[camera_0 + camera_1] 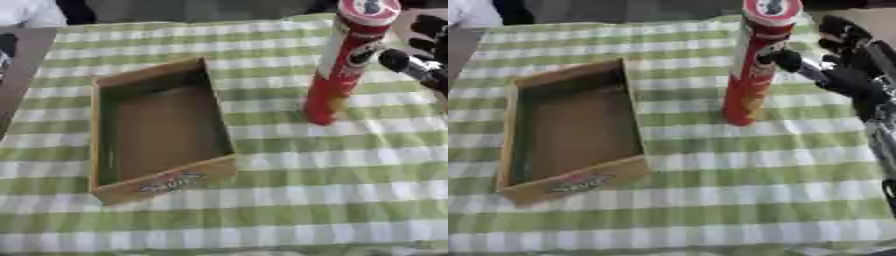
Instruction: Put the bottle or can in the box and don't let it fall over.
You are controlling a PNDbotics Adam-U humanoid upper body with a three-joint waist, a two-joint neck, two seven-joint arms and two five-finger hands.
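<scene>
Through my left eye, the work lies on a table spread with a green-and-white checked cloth that fills nearly the whole picture. Along the far edge the room is dark, with a pale patch of cloth at the upper left corner and a brownish strip down the left side where the checked cloth ends. The wooden box sits left of centre, open at the top, askew to the checks, a printed label on its near wall; only its brown floor shows inside. The tall red can stands upright on the cloth to the right of the box, well apart from it, its red, white-rimmed lid toward me. My right hand enters at the upper right edge, one dark fingertip just short of the can's side about halfway up.

Through my right eye, the same hand shows more fully: black fingers spread behind and beside the can, one reaching toward its side. They look relaxed rather than curled round it, though the blur makes that uncertain. Nothing lies on the cloth between can and box.
</scene>
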